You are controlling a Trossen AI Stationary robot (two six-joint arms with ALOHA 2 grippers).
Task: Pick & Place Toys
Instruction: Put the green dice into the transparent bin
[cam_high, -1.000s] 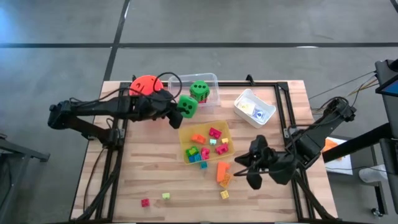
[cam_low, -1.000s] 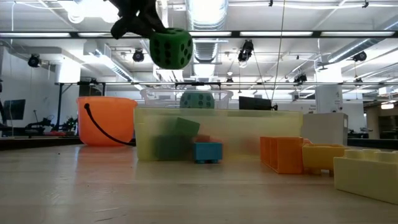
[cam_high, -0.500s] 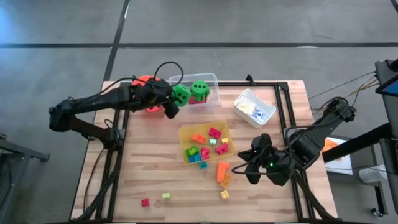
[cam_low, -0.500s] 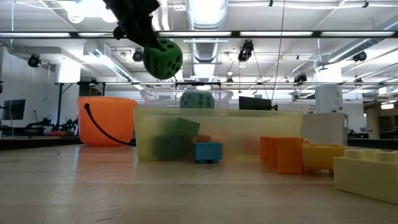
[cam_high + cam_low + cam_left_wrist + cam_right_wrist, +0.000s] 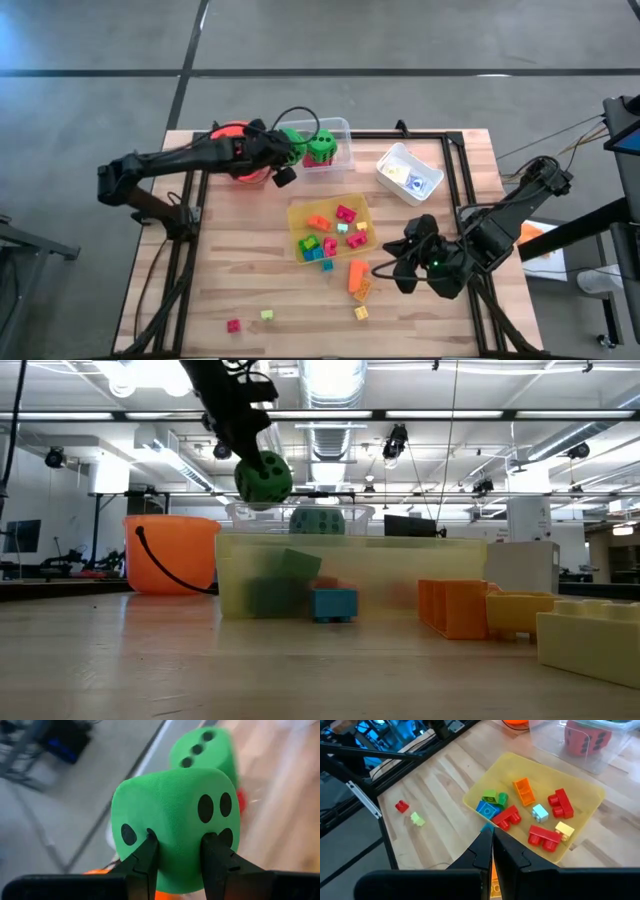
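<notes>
Bright ceiling lights; left wrist background blurred.

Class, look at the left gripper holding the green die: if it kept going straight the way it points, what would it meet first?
Most likely the second green die in the clear tray, straight ahead of the left gripper and its held green die. How far off it lies is unclear.

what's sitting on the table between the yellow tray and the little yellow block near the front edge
In the high view, an orange block lies on the wood between the yellow tray and the small yellow block, just below the tray's corner.
</notes>
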